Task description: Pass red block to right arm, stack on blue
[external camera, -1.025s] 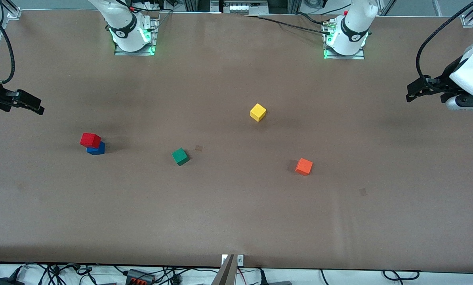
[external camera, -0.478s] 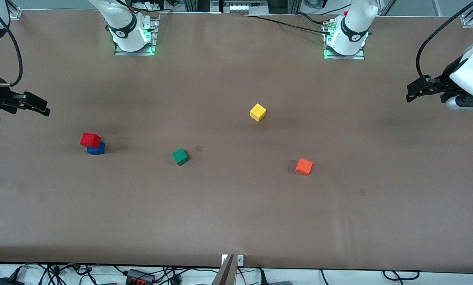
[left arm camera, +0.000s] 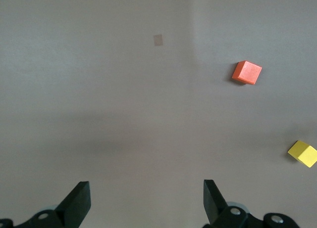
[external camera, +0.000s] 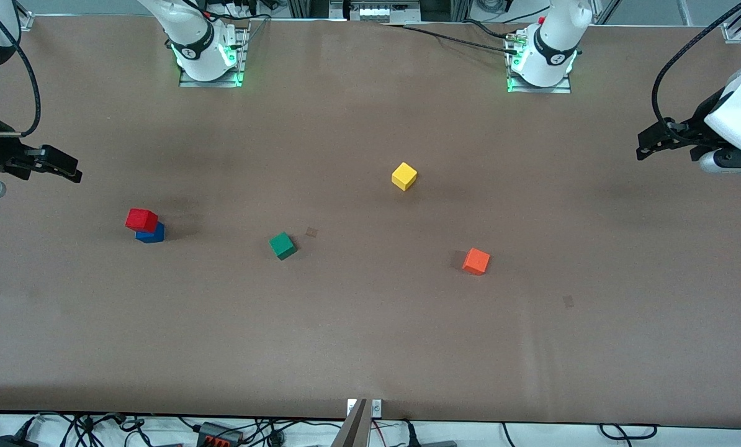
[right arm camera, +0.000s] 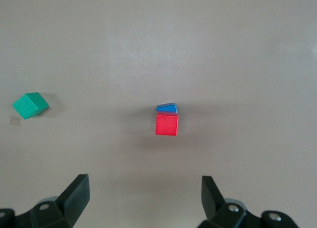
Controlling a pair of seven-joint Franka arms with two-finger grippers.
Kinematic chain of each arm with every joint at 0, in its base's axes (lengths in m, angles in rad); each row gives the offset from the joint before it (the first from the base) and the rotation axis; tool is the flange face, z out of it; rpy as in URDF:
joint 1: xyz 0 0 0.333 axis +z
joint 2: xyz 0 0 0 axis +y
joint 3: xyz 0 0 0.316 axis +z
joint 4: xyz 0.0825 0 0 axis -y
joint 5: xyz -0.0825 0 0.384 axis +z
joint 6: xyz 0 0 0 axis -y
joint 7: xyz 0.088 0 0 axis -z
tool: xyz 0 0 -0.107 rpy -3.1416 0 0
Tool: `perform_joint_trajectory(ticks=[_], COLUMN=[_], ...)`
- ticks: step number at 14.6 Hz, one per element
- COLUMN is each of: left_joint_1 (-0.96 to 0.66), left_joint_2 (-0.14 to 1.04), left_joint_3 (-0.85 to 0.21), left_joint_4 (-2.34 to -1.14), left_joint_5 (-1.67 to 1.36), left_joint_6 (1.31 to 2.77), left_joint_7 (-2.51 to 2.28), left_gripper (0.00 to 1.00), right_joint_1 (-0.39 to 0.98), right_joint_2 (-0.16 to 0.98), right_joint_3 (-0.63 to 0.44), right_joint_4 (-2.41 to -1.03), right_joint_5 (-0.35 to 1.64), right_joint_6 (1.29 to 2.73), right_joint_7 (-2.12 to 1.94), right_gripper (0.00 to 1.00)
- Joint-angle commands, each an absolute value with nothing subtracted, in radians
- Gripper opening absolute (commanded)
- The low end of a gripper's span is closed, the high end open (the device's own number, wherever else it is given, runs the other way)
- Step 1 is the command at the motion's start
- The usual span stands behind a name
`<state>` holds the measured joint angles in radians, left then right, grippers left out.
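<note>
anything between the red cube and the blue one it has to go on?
Nothing visible. The small red cube already sits on the dark-blue cube, released. The right gripper is open over bare table at the right arm's end; the left gripper waits open at its own end.

Green cube (external camera: pixel 282 245), yellow cube (external camera: pixel 404 176), orange cube (external camera: pixel 476 261)

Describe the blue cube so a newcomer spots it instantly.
Look to the right arm's end of the brown table, where two cubes make the only stack. The small dark-blue cube is the lower one, under the small red cube; the green cube sits alone.
</note>
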<state>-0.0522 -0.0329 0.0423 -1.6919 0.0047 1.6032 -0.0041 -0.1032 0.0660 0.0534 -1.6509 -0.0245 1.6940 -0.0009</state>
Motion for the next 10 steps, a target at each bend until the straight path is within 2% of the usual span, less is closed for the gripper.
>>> perform_joint_trajectory(ticks=[1, 5, 10], left_joint_1=[-0.051, -0.048, -0.048], left_joint_2=[-0.026, -0.026, -0.026], left_joint_3=[0.040, 0.040, 0.040], left_joint_4=[-1.667, -1.667, -1.667], left_joint_5=[0.023, 0.023, 0.023], left_joint_6=[1.580, 1.578, 1.578], left_joint_7=[-0.017, -0.017, -0.017], left_gripper=[1.00, 1.00, 1.00], right_joint_1=[-0.092, -0.098, -0.100], right_joint_2=[0.072, 0.057, 0.057], right_joint_3=[0.035, 0.034, 0.034], right_joint_4=[-1.628, -1.629, -1.629], right_joint_5=[-0.038, -0.035, -0.025], right_joint_6=[1.674, 1.626, 1.637], right_joint_7=[-0.014, -0.057, -0.040], right_gripper=[1.00, 1.00, 1.00])
